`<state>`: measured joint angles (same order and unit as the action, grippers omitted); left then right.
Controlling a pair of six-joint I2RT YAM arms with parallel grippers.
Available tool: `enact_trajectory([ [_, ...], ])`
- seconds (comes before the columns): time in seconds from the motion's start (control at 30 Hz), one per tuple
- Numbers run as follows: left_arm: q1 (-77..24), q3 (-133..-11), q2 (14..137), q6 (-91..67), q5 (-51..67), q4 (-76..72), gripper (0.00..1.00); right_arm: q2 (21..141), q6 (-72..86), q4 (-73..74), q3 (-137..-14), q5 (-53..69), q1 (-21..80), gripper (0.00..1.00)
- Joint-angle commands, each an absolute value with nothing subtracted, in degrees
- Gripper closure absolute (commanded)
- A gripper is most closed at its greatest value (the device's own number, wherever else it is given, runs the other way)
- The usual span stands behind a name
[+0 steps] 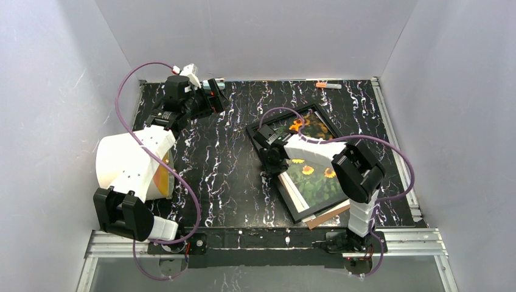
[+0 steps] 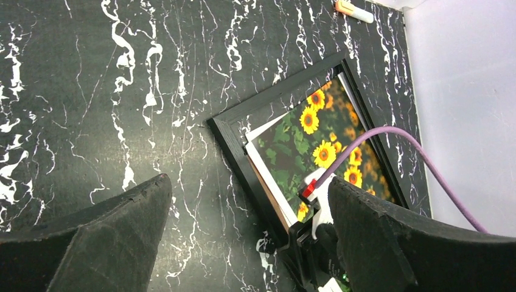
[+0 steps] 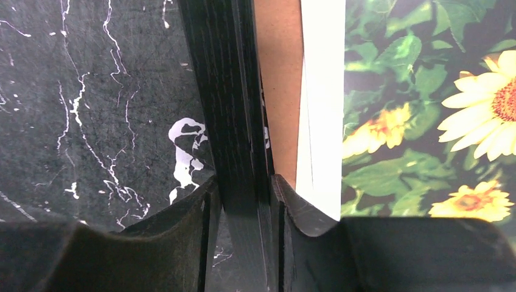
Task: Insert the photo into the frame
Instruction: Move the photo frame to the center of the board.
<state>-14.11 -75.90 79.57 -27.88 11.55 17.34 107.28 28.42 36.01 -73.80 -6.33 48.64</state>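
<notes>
The black frame (image 1: 291, 204) lies slanted on the right half of the marble table. The sunflower photo (image 1: 316, 182) rests face up inside it, with its white border askew just inside the left rail. Under the photo lies a brown backing board (image 3: 278, 79), whose corner pokes out at the near end (image 1: 328, 214). My right gripper (image 1: 272, 159) straddles the frame's left rail (image 3: 222, 91), one finger outside on the table and one inside against the board, both pressed to the rail (image 3: 243, 188). At the back left, my left gripper (image 1: 216, 97) hangs wide open and holds nothing (image 2: 246, 182). From there it looks down on the frame (image 2: 234, 152) and the photo (image 2: 304, 140).
An orange-and-white marker (image 1: 328, 86) lies at the table's back edge. White walls close in on three sides. A metal rail (image 1: 261, 237) runs along the near edge by the arm bases. The right arm's purple cable (image 2: 389, 137) arcs over the photo.
</notes>
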Motion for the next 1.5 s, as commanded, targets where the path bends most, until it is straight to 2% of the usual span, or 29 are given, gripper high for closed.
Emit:
enact_trajectory([
  [0.0,-14.2,-77.4,76.7,-27.0,9.0,19.3,0.02,109.7,28.7,36.7,-77.3,-11.1,51.5,0.60],
  [0.13,-14.2,-78.3,75.8,-27.1,7.2,20.5,0.02,111.0,28.5,36.8,-82.2,-12.7,52.6,0.71],
  [0.23,-14.2,-80.5,75.3,-27.7,3.3,22.3,0.01,113.2,27.9,36.9,-88.1,-10.8,53.0,0.75],
  [0.47,-14.2,-85.8,73.8,-28.1,-7.2,26.7,0.02,123.6,32.2,41.3,-107.6,-9.6,55.8,0.78],
  [0.67,-14.2,-89.3,73.8,-27.7,-9.3,29.8,0.02,132.0,43.2,42.7,-119.1,-7.4,56.3,0.78],
  [0.93,-14.2,-91.0,74.2,-28.2,-9.3,32.9,0.02,141.5,53.9,40.8,-130.6,-13.9,56.3,0.78],
  [1.07,-14.2,-91.9,74.7,-28.0,-8.7,34.8,0.02,143.6,54.8,32.3,-131.2,-10.1,56.1,0.66],
  [1.23,-14.2,-92.3,74.7,-27.3,-8.0,36.3,0.02,142.3,51.5,30.9,-133.1,-5.0,54.7,0.38],
  [1.3,-14.2,-92.1,74.6,-26.8,-6.4,36.3,0.02,137.9,51.5,32.2,-129.4,-4.7,52.8,0.29],
  [1.47,-14.2,-88.9,74.5,-25.5,1.4,34.4,0.02,120.0,47.8,26.1,-108.8,0.9,44.8,0.21],
])
